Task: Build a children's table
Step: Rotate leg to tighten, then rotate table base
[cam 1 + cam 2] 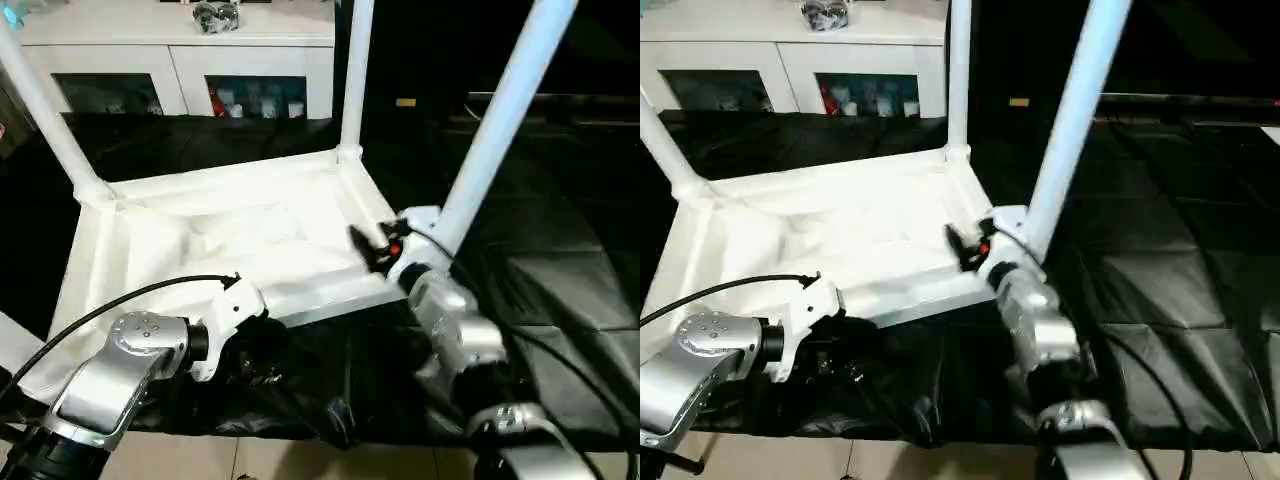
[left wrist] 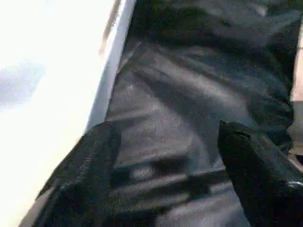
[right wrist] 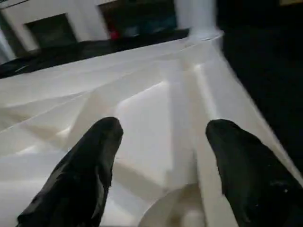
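Silver forearms, two, entering from the lower edge of the head views. Left gripper (image 2: 163, 156): lower left of the frame, at the near edge of the children's table (image 1: 160, 240), over the black cloth (image 1: 560, 290); its fingers (image 2: 85, 165) stand spread wide, released, nothing between them. Right gripper (image 3: 161, 156): centre right of the frame, reaching over the table's near right corner, beside the base of the near right leg (image 1: 500, 120); fingers (image 3: 80, 175) apart over the ribbed underside, grasping nothing. Children's table: white plastic, lying upside down in the middle of the frame on the black cloth, underside up. Three legs seen standing upright in corner sockets: near right, far right (image 1: 355, 70) at upper centre, far left (image 1: 45, 110) at upper left. White cabinet (image 1: 250, 50): across the top of the frame behind the table, glass doors with small items inside, a dark object (image 1: 215, 15) on its top.
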You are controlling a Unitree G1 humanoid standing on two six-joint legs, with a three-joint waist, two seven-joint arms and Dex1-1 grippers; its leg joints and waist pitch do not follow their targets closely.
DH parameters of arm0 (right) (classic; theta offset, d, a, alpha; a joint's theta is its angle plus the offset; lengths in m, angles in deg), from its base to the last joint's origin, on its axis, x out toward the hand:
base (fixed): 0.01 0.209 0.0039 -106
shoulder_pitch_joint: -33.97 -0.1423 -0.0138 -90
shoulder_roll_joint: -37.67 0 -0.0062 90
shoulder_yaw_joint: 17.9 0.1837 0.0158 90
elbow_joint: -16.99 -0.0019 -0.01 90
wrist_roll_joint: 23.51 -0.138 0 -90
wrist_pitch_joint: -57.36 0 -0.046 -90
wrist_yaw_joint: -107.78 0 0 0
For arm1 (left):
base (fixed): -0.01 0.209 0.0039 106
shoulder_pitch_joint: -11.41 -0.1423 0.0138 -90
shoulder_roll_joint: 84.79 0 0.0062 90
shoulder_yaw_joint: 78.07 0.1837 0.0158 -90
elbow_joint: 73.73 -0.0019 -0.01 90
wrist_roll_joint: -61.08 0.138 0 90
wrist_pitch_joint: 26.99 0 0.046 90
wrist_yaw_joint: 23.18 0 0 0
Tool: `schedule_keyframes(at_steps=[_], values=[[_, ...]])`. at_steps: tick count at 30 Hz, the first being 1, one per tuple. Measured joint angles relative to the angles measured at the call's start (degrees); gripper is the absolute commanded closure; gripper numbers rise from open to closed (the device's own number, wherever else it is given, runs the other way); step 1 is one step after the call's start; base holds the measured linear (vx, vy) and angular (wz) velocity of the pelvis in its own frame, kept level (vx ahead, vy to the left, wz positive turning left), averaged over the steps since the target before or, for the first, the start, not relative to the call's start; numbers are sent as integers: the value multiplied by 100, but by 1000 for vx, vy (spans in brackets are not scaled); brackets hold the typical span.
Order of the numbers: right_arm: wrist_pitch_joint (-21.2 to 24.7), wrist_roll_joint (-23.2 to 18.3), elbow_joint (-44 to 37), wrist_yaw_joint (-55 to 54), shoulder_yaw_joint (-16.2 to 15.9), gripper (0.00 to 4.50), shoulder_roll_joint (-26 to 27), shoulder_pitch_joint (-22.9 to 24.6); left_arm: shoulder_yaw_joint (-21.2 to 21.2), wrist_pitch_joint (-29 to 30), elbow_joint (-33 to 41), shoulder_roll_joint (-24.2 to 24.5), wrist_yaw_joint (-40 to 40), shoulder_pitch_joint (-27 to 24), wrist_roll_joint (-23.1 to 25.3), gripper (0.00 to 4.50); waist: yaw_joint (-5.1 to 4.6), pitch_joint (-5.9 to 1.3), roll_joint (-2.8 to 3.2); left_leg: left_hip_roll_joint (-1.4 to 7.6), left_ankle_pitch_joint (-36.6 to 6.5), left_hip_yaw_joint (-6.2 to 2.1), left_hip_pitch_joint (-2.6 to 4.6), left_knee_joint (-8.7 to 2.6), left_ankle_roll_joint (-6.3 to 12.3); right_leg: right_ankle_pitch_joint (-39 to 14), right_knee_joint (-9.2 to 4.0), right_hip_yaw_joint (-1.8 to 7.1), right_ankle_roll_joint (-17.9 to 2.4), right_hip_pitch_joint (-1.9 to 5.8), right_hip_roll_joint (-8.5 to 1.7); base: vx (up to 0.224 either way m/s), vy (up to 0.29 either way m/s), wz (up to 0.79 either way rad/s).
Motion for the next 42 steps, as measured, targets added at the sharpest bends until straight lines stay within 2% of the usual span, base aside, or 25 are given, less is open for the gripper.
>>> schedule_keyframes(at_steps=[5,7,11,18,22,25,27,30,37,39,42], values=[[-237,32,389,-133,153,123,-222,-253,80,-147,-126,-31,180,77,168,13,28,0,0,0,0,11,1,1,0,1,8,7,0,5,1,0,0,0],[-327,57,534,-156,207,123,-387,-331,113,-199,-225,-25,246,102,259,4,35,0,0,0,0,17,0,1,1,0,16,38,0,7,9,0,0,0],[-447,53,854,-183,407,123,-710,-454,187,-312,-474,-40,385,187,391,4,49,0,0,-3,1,30,-5,9,3,-1,25,90,2,7,26,0,0,0],[-757,46,1425,-272,689,123,-1331,-785,256,-826,-1012,-298,888,306,601,4,36,0,0,1,3,33,-12,20,4,-1,33,94,3,4,33,0,0,0],[-912,100,1591,-271,759,123,-1567,-893,26,-1409,-1246,-522,1319,198,597,4,27,0,0,7,3,35,-25,39,5,-3,35,91,6,-2,55,0,0,0],[-939,119,1557,-97,741,123,-1591,-853,-435,-1778,-1251,-785,1456,-53,319,4,10,0,0,11,3,26,-31,50,5,-4,33,98,6,-8,75,0,0,0],[-915,93,1245,347,653,123,-1560,-602,-826,-1906,-1121,-1100,1371,-353,-223,4,9,1,-5,13,2,27,-30,52,5,-10,31,100,6,-8,79,0,0,0],[-731,-76,702,1268,392,123,-1472,-99,-1036,-1984,-991,-1131,1079,-645,-703,4,-2,5,-10,19,2,25,-32,49,6,-15,32,102,7,-16,87,0,0,0],[-329,-497,-440,2463,-115,123,-1491,628,-1476,-2293,-1232,-807,697,-732,-1059,4,31,8,-23,38,1,26,-18,43,4,-20,40,105,13,-11,90,0,0,0],[-136,-595,-1301,2839,-366,123,-1633,1280,-1832,-2559,-1445,-754,483,-857,-1335,4,51,1,-36,37,1,25,-14,31,3,-35,35,107,37,-1,90,0,0,0],[193,-635,-1833,3214,-511,123,-1809,2063,-2407,-2734,-1617,-436,203,-1157,-1668,4,41,8,-34,36,0,13,-16,30,3,-37,30,109,39,-1,92,0,0,0]])
